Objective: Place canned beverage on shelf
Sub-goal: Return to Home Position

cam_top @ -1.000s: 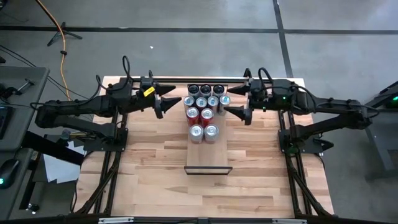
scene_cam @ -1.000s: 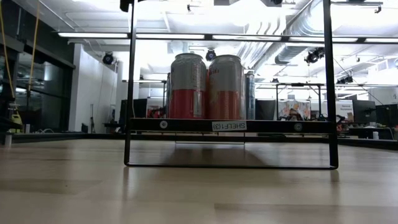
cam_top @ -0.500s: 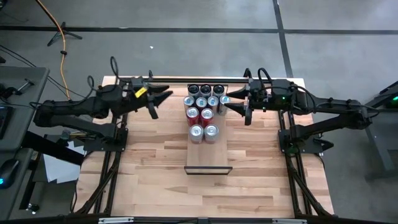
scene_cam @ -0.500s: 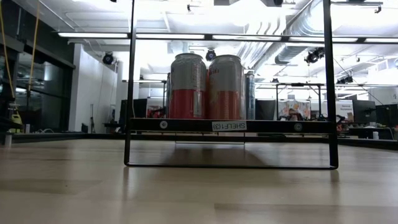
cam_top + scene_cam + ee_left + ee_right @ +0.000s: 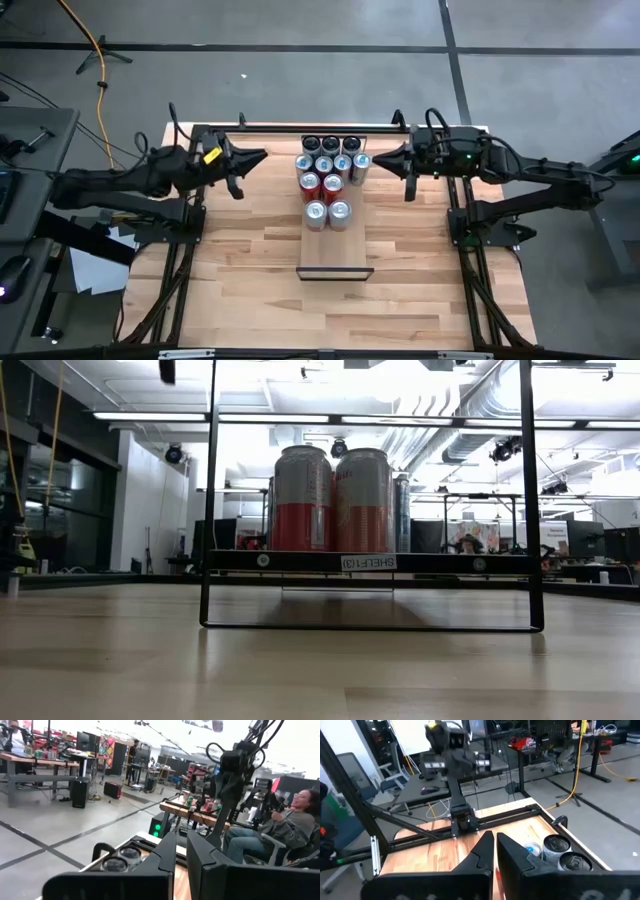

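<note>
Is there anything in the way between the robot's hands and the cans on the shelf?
No, nothing visible. The left hand and the right hand hang on either side of the cans on the shelf. Only the table shows in the gaps between them.

Shelf [image 5: 335, 252] on wooden table [image 5: 230, 270]; cans [image 5: 324, 164] clustered at one end.

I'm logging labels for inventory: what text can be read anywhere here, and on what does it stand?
"SHELF (3)", as best it reads, the small letters partly unclear: white sticker on the front edge of the shelf.
Print on the pink-white cans: too blurred to read.
Yellow tag in the high view: too small to read.
Signs in the room behind: too small to read.
</note>
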Robot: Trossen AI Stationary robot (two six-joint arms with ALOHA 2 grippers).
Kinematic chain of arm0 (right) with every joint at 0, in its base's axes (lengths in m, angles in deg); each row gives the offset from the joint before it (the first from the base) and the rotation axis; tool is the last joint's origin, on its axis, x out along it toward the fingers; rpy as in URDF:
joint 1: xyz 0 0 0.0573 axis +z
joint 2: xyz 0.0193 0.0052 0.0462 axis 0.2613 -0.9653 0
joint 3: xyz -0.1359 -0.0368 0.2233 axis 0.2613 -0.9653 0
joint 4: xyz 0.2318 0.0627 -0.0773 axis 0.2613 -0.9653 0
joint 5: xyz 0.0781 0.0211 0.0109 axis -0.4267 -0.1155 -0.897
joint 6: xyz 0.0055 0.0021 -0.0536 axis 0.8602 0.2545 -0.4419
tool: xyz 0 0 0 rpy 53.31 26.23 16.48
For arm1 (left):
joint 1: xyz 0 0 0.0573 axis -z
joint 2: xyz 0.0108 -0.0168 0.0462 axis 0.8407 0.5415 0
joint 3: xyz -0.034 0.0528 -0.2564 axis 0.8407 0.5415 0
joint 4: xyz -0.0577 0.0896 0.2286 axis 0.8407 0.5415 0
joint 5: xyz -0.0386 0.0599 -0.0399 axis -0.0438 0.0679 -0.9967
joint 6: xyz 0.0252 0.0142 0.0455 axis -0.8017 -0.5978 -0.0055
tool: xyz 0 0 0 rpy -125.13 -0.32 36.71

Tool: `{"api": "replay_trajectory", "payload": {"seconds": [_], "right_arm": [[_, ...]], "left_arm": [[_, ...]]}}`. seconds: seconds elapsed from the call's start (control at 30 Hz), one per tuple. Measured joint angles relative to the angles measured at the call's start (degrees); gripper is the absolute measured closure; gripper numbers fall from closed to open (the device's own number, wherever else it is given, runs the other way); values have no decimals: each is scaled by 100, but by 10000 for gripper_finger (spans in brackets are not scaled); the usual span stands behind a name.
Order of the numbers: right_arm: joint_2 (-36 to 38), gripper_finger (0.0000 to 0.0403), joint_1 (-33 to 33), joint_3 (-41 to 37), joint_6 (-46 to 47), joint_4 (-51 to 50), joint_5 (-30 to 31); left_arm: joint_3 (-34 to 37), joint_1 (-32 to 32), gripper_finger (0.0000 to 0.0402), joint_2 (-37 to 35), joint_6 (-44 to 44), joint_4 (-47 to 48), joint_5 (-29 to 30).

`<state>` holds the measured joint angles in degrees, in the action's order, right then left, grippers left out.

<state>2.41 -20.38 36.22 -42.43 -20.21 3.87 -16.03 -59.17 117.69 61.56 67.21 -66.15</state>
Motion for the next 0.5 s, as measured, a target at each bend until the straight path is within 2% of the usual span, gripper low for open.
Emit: {"api": "replay_trajectory", "payload": {"seconds": [0.07, 0.17, 0.5], "right_arm": [[51, 397, 0, 0, -157, -31, -59], [126, 402, 0, 0, -624, -127, -479], [249, 402, -3, 2, -189, -215, -617]], "left_arm": [[450, 0, 401, -167, 30, -452, 1], [1069, 0, 401, -562, 61, -1072, -33], [2845, 0, 401, -2517, 471, -1362, -120]]}}
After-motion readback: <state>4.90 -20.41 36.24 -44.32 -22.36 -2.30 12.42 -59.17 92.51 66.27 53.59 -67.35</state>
